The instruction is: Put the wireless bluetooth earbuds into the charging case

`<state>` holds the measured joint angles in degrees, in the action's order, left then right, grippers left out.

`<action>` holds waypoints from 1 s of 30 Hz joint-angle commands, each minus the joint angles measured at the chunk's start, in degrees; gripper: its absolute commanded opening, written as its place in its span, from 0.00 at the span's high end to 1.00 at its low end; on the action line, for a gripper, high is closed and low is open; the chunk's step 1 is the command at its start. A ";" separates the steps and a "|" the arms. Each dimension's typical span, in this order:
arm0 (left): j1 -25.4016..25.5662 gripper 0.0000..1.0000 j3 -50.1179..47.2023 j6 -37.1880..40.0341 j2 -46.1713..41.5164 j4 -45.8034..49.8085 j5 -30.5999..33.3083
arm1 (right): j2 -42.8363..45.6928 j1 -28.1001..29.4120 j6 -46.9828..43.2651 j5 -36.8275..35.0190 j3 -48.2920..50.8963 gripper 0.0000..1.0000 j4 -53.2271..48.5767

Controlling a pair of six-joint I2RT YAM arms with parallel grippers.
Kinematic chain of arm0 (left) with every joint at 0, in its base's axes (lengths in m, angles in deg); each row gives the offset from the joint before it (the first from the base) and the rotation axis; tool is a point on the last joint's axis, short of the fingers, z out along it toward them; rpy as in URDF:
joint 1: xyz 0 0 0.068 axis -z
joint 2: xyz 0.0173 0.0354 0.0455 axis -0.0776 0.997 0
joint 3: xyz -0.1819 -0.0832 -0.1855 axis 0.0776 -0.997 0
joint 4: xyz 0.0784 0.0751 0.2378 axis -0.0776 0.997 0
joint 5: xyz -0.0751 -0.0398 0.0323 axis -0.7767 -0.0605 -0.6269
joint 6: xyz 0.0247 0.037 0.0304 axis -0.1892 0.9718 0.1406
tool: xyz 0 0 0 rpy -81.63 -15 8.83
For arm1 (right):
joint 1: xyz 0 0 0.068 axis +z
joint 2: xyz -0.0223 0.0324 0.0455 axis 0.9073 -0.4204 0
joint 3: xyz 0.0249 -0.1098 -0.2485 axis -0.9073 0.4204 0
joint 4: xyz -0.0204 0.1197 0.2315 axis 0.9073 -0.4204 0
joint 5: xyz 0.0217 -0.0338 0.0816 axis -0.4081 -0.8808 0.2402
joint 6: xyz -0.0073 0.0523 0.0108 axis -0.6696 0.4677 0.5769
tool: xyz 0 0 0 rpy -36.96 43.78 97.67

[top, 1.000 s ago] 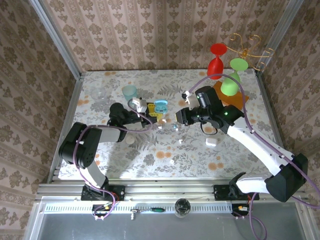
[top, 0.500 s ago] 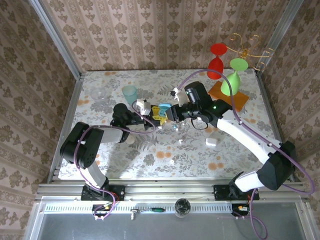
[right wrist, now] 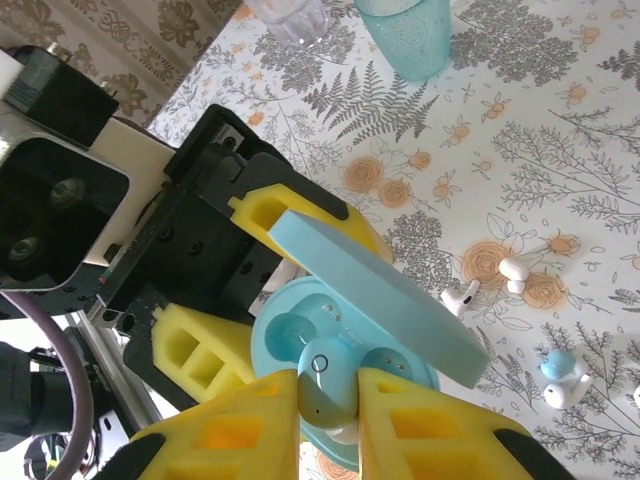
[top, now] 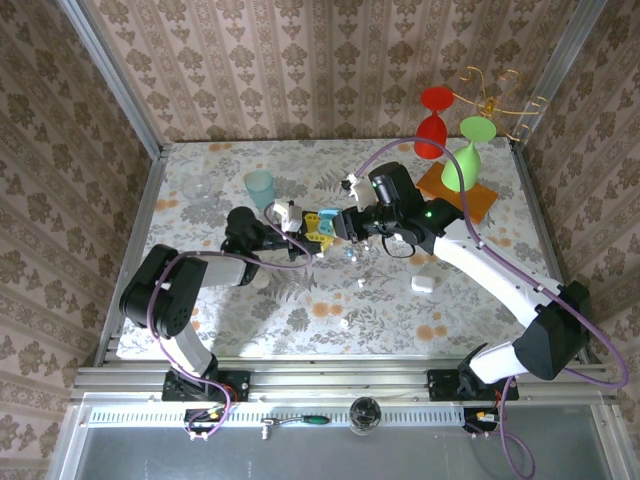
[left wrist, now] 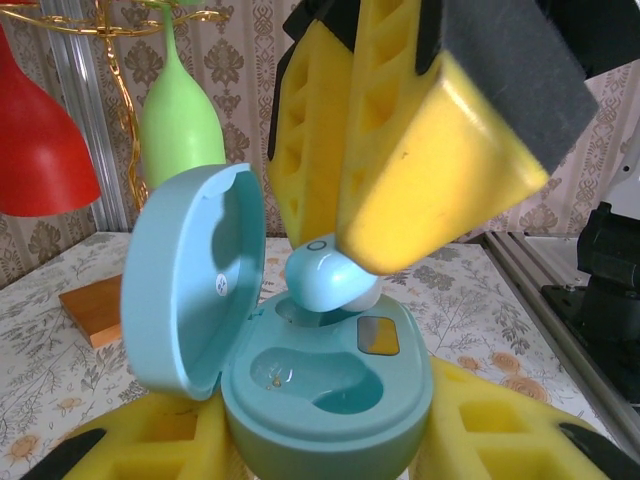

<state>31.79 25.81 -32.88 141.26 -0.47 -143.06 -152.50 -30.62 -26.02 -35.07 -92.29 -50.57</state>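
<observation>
Counting from left to right, with the charging case (top: 322,213) as my mark. One clear glass (top: 198,187) and one teal cup (top: 259,185) stand left of the case and further back. One small pale round piece (top: 260,281) lies left of it on the near side. There is one pale-blue charging case, with its lid swung open. Right of it on the near side lies one white case (top: 424,284). Further right and back sit one orange block (top: 462,192) and two stemmed glasses — one red glass (top: 434,120) and one green glass (top: 466,152).

My right wrist view shows two white earbuds (right wrist: 460,296) lying loose on the table just beside the case. Beyond them a blue-topped piece (right wrist: 556,362) touches a white piece, both too small to be sure of.

My left gripper (left wrist: 325,450) is partly closed. Its yellow pads press the case body from both flanks and hold it upright with the lid to one side.

My right gripper (right wrist: 328,402) is closed almost all the way, pinching one pale-blue earbud (right wrist: 325,372) between its fingertips. That earbud hangs directly over the case, low at the recess farther from my left wrist camera. I cannot tell whether it touches the recess.
</observation>
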 commanded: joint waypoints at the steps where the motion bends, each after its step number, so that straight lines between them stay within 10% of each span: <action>1: -0.07 0.73 -0.23 1.19 -2.20 -1.95 -1.46 | 0.42 -0.51 -0.54 -1.36 -0.08 0.79 0.09; 30: -5.62 0.74 -2.68 -0.02 -5.54 -1.97 1.19 | 15.75 -7.97 9.82 -1.43 17.39 0.48 9.49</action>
<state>26.78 24.09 -32.93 137.85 -0.47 -141.58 -136.91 -36.12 -21.48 -36.60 -78.43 -45.50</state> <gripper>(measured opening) 0.371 0.517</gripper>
